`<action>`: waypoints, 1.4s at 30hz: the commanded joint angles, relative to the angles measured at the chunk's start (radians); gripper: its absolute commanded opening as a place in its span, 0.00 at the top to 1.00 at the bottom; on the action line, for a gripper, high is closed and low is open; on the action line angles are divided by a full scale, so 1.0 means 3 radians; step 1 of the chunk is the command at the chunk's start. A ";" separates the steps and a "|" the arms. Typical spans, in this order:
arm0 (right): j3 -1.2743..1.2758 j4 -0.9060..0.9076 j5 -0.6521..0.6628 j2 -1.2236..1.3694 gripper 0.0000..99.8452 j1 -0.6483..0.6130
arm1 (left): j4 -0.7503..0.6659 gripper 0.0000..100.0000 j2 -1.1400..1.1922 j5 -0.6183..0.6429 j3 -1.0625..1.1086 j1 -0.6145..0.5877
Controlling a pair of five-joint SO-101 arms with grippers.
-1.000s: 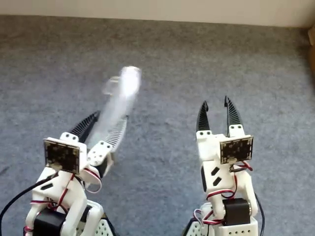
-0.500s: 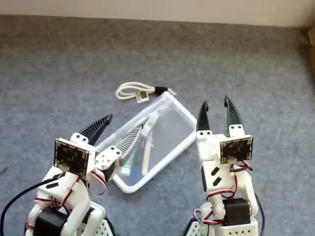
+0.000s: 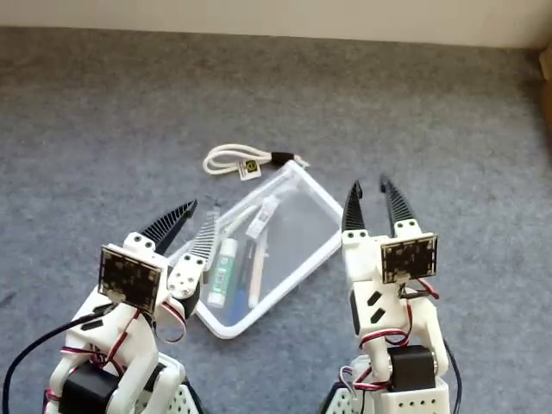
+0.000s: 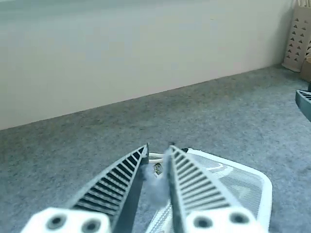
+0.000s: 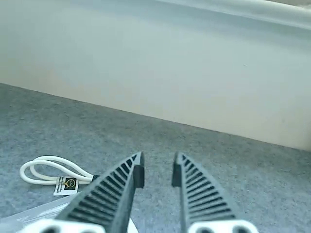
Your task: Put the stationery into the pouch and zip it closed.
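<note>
The right tool (image 3: pixel 369 184) has edged toward the pouch (image 3: pixel 293 233), which lies on the carpet (image 3: pixel 103 112) with stationery (image 3: pixel 222 272) inside, a white cord (image 3: pixel 233 160) just beyond it. The left tool (image 3: pixel 203 209) hangs over its edge; both gape narrowly, empty.

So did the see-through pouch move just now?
Yes. The pouch came down the high view, farther from the wall strip at its top, and now lies flat on the carpet.
</note>
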 commanded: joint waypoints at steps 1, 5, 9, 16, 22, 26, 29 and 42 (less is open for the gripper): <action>-0.0043 -0.0049 -0.0026 -0.0059 0.98 0.0028 | -0.0072 0.99 -0.0013 -0.0184 -0.0028 0.0049; -0.0028 -0.0049 -0.0036 -0.0059 0.98 0.0028 | -0.0092 0.99 -0.0013 -0.0184 0.0120 0.0049; -0.0023 -0.0049 -0.0046 -0.0059 0.99 0.0028 | -0.0491 0.99 -0.0013 -0.0184 0.0401 0.0049; -0.0023 -0.0049 -0.0046 -0.0059 0.99 0.0028 | -0.1309 0.99 -0.0013 -0.0205 0.0811 0.0049; -0.0023 -0.0049 -0.0046 -0.0059 0.99 0.0023 | -0.1800 0.99 -0.0013 -0.0205 0.0959 0.0049; -0.0023 -0.0054 -0.0051 -0.0059 0.99 0.0018 | -0.2041 0.99 -0.0013 -0.0205 0.1143 0.0049; -0.0043 -0.0054 -0.0051 -0.0059 0.99 0.0008 | -0.2123 0.99 -0.0013 -0.0205 0.1317 0.0059; -0.0253 -0.0059 -0.0051 -0.0059 0.98 0.0003 | -0.2071 0.99 -0.0003 -0.0184 0.1752 -0.0688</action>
